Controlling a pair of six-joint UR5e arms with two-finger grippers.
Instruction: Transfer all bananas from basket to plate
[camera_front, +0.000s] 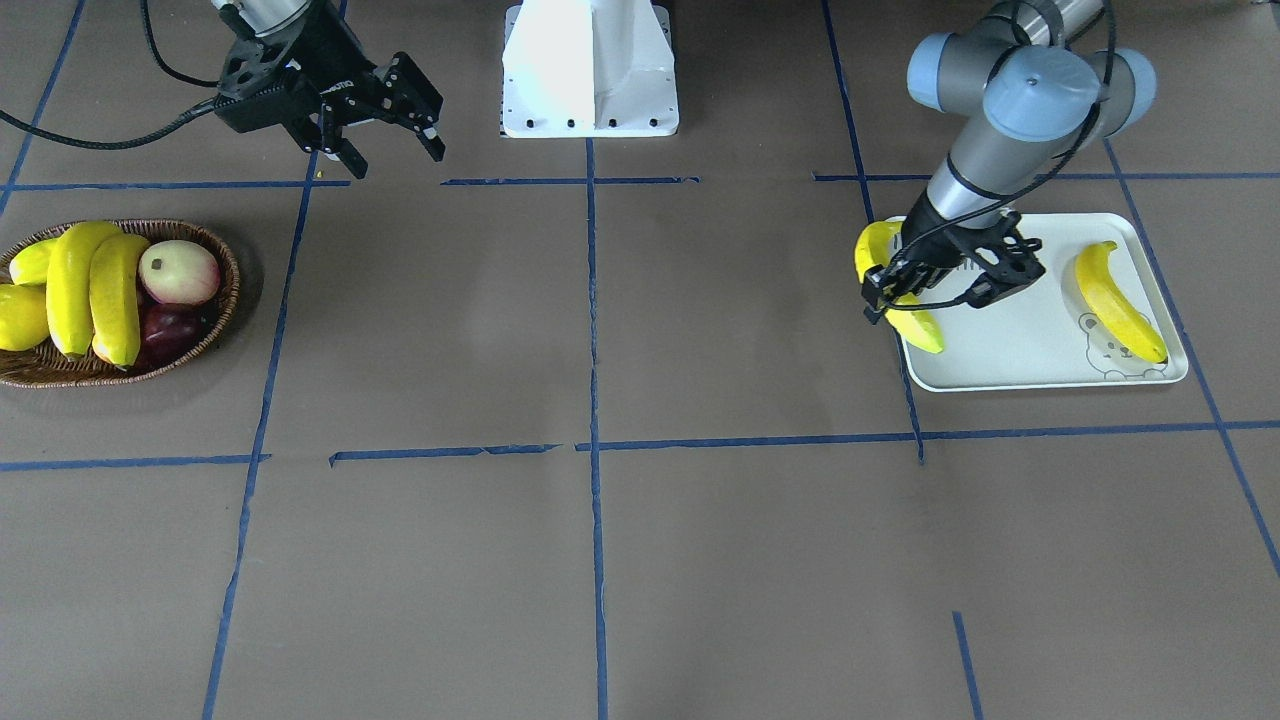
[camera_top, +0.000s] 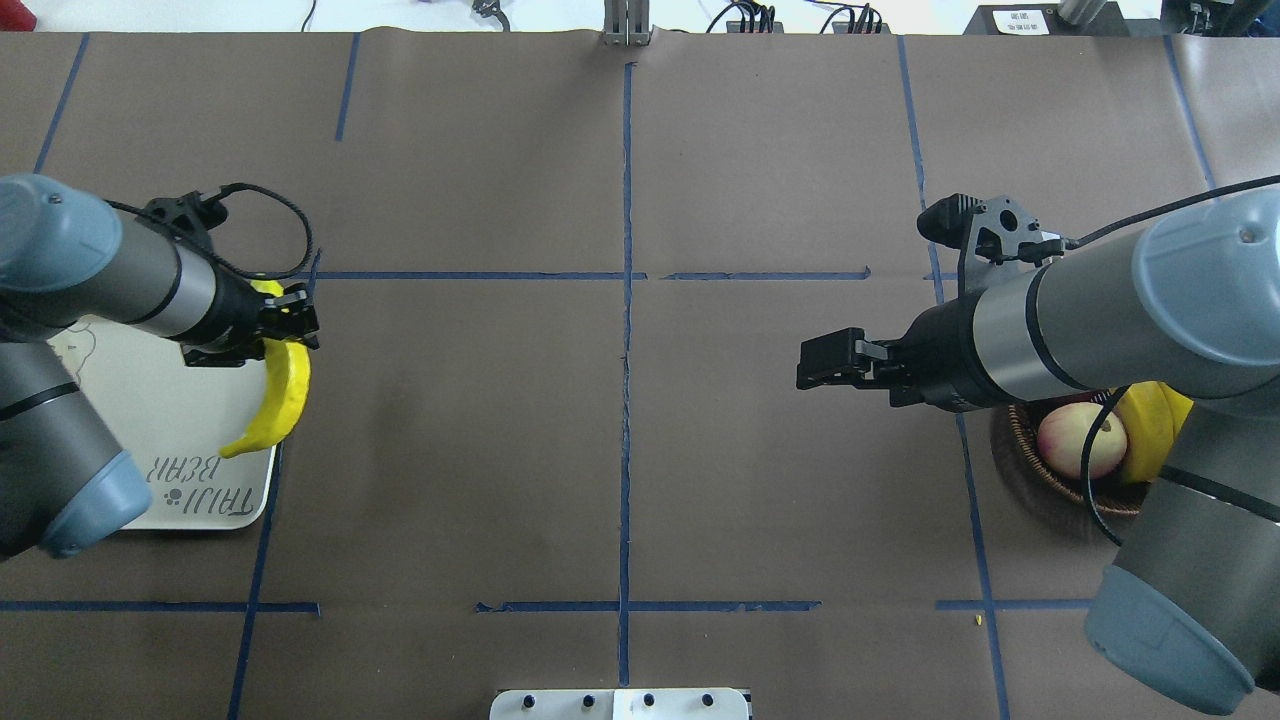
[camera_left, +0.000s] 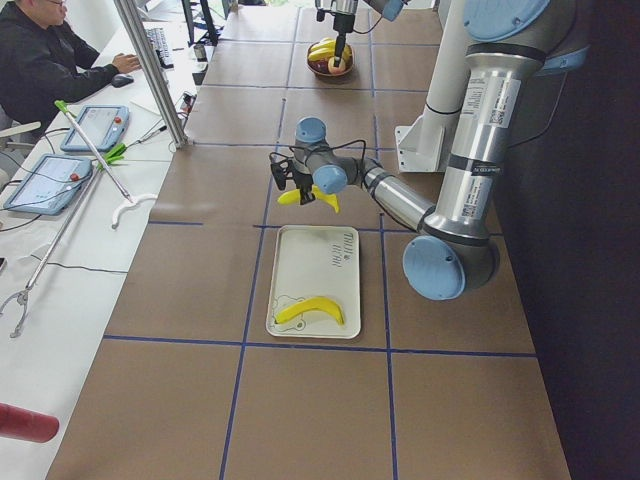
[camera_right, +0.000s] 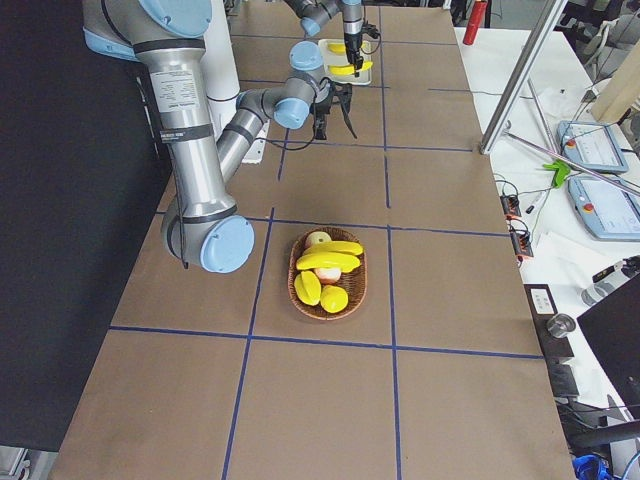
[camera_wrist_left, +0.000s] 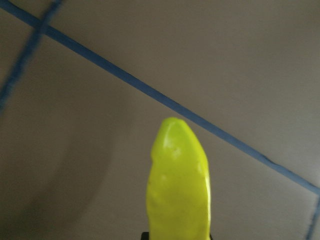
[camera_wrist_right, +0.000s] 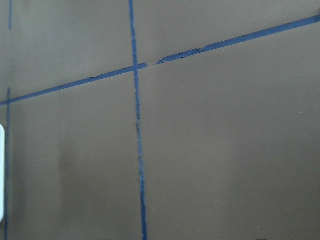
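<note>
Currently pinching banana (camera_front: 918, 326) in left tool (camera_front: 884, 298), right-centre of front view, at plate (camera_front: 1030, 377) left rim; second banana (camera_front: 1118, 300) flat on plate. Upper left, right tool (camera_front: 396, 158) spread, empty; two bananas (camera_front: 70, 285) in basket (camera_front: 226, 310).

Brown table (camera_front: 700, 560) (gridded with blue tape (camera_front: 594, 300)) bears basket (camera_front: 80, 375) and plate (camera_front: 1010, 345), well apart.

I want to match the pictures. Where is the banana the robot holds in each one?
Front: banana right of middle.
Overhead: banana left side.
Left side: banana upper middle.
Right side: banana tiny, top.
Left wrist: banana bottom middle.
Right wrist: not there.
Landmark: white tray beside it.
</note>
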